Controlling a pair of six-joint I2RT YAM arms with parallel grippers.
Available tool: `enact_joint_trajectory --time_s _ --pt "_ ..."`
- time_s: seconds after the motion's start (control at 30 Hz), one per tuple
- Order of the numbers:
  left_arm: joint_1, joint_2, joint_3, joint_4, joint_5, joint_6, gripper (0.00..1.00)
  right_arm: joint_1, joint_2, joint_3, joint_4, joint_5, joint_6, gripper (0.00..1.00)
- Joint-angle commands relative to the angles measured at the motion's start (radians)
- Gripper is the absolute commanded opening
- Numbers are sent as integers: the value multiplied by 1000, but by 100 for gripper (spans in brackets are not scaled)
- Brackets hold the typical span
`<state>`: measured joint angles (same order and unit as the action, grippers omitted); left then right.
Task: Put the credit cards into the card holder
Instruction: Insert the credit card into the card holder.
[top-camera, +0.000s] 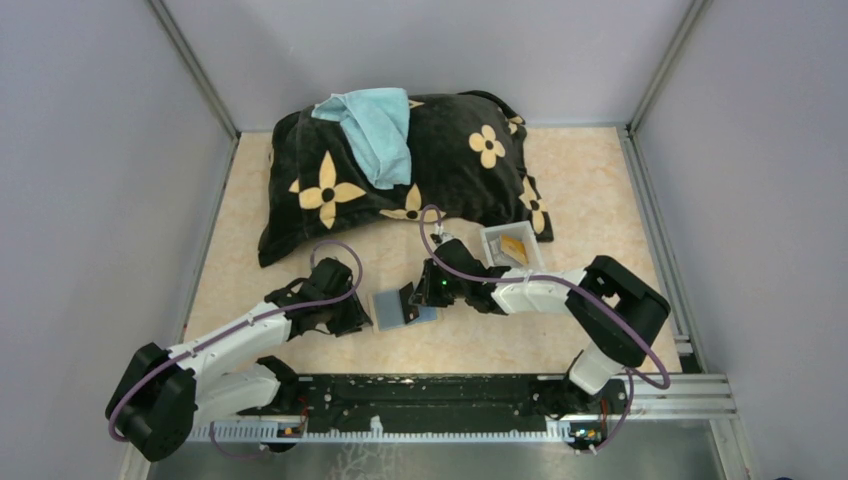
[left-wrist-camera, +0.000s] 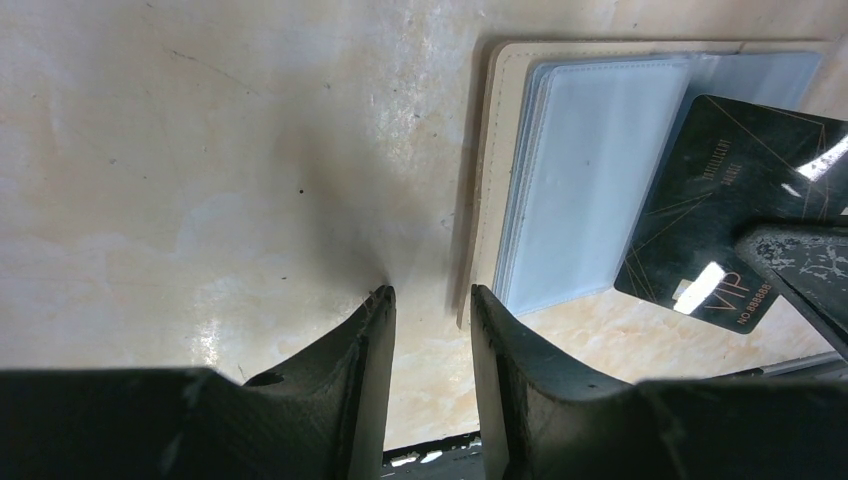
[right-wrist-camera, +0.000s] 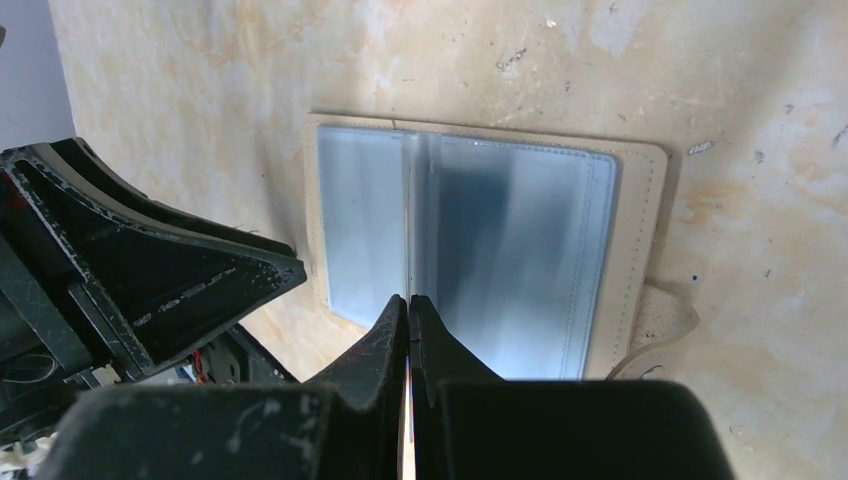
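Now, card (left-wrist-camera: 720, 200) in right jaws, over holder (right-wrist-camera: 520, 240)

One black card (left-wrist-camera: 730, 210), one gold card (top-camera: 513, 247); card holder (right-wrist-camera: 500, 240), tray (top-camera: 487, 238), pillow (top-camera: 455, 175), cloth (top-camera: 375, 130): one each.

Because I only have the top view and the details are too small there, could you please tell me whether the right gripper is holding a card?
Observer: Yes, the right gripper is shut on a black card; the left wrist view shows it tilted over the open card holder.
Operator: Thank you. Are any cards already inside?
Observer: In the right wrist view, the clear sleeves facing up show no card.
Operator: And the other arm?
Observer: The left gripper is open and empty, just beside the holder's edge.
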<state>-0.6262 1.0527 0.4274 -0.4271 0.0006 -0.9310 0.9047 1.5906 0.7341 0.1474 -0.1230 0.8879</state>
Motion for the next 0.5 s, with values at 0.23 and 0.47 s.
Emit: enact_joint_trajectory --time_s 0.23,0.47 --pt "0 6 -32 -44 -21 11 41 -6 16 -17 88 -9 18 0" --pt "0 11 -34 -39 -19 16 41 -6 26 -13 90 -10 20 0"
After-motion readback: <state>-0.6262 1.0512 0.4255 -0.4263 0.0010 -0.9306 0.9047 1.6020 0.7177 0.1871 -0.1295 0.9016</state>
